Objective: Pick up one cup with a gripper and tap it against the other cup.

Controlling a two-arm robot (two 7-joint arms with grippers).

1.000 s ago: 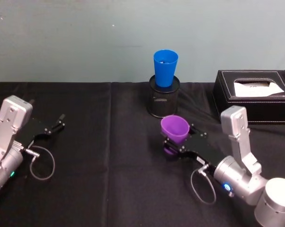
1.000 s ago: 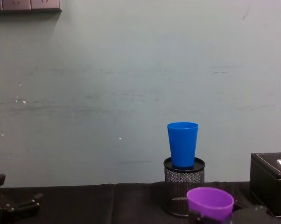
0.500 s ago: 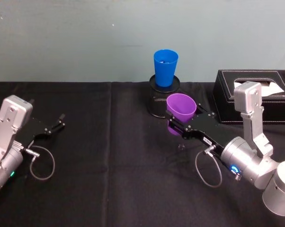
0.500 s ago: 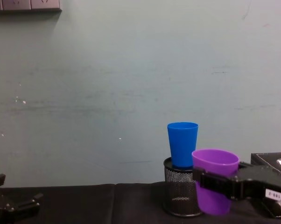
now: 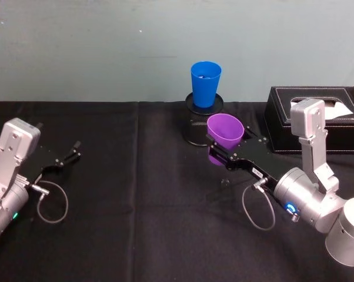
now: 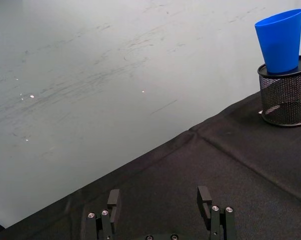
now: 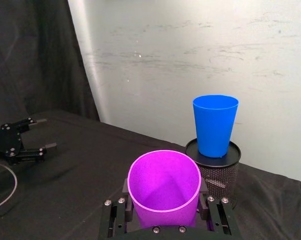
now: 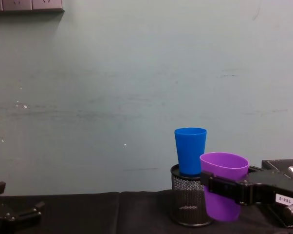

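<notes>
Your right gripper (image 5: 218, 153) reaches in beside the mesh pen holder (image 5: 197, 130), clamped on the purple cup (image 5: 226, 131). Your left gripper (image 5: 68, 155) rests well left of the holder, jaws spread. The purple cup hangs upright just in front of the holder and to its right. The blue cup (image 5: 205, 84) stands on top of the holder.

The small white label (image 8: 281, 198) on the right end effector (image 8: 214, 186) bears characters too small to read.

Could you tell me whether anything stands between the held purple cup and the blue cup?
Nothing visible does. The right end effector holds the purple cup near the blue cup, which stands higher, on top of the mesh holder; that holder might be struck first. Left end effector idle.
</notes>
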